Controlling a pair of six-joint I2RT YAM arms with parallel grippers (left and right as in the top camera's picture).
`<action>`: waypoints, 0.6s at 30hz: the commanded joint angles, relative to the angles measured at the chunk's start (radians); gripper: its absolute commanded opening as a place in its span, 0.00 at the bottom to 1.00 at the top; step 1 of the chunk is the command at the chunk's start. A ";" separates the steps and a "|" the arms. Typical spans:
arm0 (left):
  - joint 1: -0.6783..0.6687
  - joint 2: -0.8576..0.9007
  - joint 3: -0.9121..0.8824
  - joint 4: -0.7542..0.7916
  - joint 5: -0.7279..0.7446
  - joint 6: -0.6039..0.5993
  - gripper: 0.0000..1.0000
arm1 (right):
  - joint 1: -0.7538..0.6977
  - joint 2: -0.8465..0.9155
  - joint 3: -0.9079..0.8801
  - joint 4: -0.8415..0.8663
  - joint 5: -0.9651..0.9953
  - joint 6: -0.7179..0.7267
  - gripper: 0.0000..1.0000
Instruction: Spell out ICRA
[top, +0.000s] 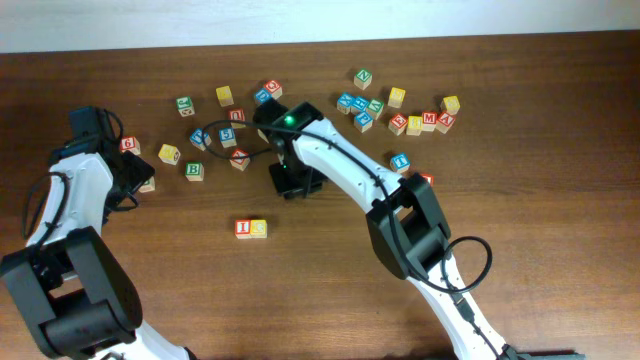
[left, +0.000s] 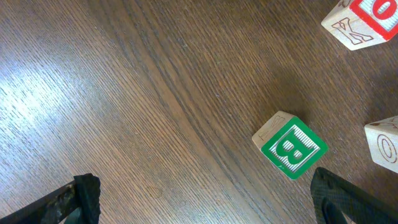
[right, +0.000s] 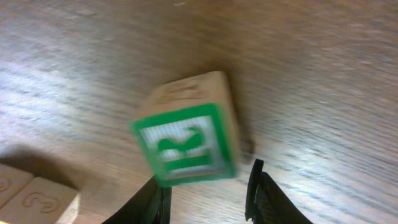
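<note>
Table (top: 330, 290): dark wood grain, lettered cubes strewn over its far half
I cube (top: 244, 228): red letter, near the middle of the wood, touching the C cube
C cube (top: 259, 228): yellow face, side by side with the I cube in a short row
R cube (right: 186, 146): green-framed letter, tilted and blurred, at the tips of the right gripper
right gripper (right: 208, 186): jaws part-way apart; whether they pinch the R cube cannot be told
left gripper (left: 202, 180): jaws spread wide, nothing between them, over bare wood
B cube (left: 290, 148): green letter, just beside one finger of the left gripper
</note>
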 joint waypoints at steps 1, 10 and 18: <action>0.002 -0.022 -0.004 -0.001 -0.003 -0.003 0.99 | 0.010 0.013 -0.009 0.014 -0.008 0.013 0.34; 0.002 -0.022 -0.004 -0.001 -0.003 -0.003 1.00 | 0.014 0.013 -0.009 0.074 0.080 0.011 0.50; 0.002 -0.022 -0.004 -0.001 -0.003 -0.003 0.99 | 0.014 0.013 -0.009 0.155 0.109 0.011 0.62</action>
